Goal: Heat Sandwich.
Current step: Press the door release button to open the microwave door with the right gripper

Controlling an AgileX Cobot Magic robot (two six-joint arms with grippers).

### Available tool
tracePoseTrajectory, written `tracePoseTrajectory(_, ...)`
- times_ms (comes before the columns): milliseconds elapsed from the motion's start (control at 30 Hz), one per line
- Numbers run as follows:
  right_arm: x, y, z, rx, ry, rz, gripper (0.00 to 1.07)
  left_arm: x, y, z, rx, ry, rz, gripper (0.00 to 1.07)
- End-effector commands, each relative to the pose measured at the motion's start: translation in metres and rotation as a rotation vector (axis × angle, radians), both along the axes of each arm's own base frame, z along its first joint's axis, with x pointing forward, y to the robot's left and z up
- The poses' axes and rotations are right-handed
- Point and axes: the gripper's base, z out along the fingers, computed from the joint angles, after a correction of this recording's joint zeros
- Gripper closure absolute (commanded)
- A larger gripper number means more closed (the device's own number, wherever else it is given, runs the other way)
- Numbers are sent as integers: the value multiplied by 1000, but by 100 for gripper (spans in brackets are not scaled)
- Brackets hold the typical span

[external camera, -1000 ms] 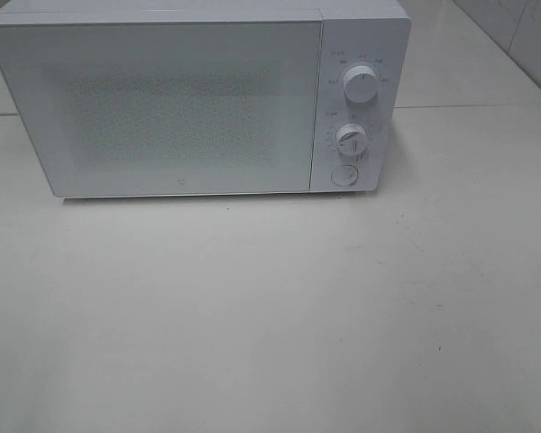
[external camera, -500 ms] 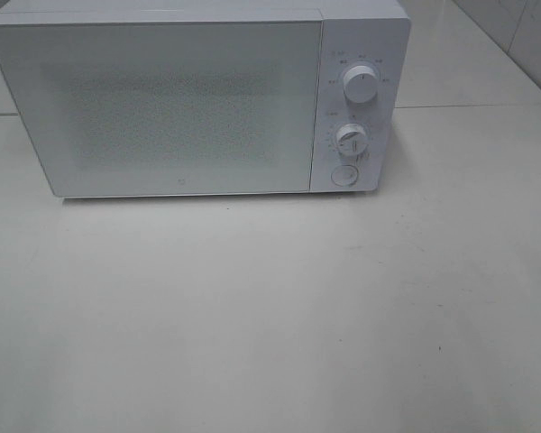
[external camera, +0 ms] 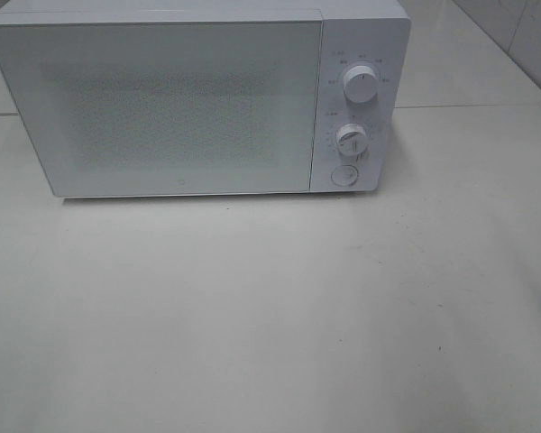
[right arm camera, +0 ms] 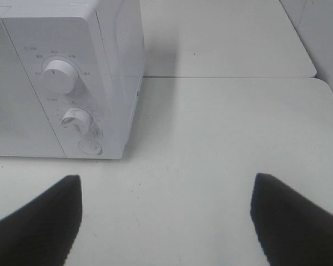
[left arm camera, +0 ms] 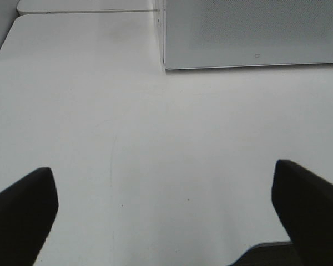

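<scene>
On the table (external camera: 270, 325), the microwave (external camera: 180, 108) sits with its door shut and no sandwich in sight, perhaps already inside, while the left gripper (left arm camera: 162, 185) and right gripper (right arm camera: 166, 188) hang wide apart and empty, so only heating or retrieval seems left.

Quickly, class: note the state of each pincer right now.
Left pincer: open, holding nothing.
Right pincer: open, holding nothing.

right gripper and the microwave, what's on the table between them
Nothing. The right wrist view shows only bare table between the open right gripper and the microwave.
</scene>
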Motion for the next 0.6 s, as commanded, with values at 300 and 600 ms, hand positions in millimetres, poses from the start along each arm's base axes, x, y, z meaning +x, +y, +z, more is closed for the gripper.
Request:
tracePoseTrajectory(300, 51, 7, -12, 23, -111, 17, 31, 0, -1, 0, -9, -9, -3, 9)
tracePoseTrajectory(600, 86, 12, -35, 31, -142, 34, 31, 0, -1, 0, -9, -9, -3, 9)
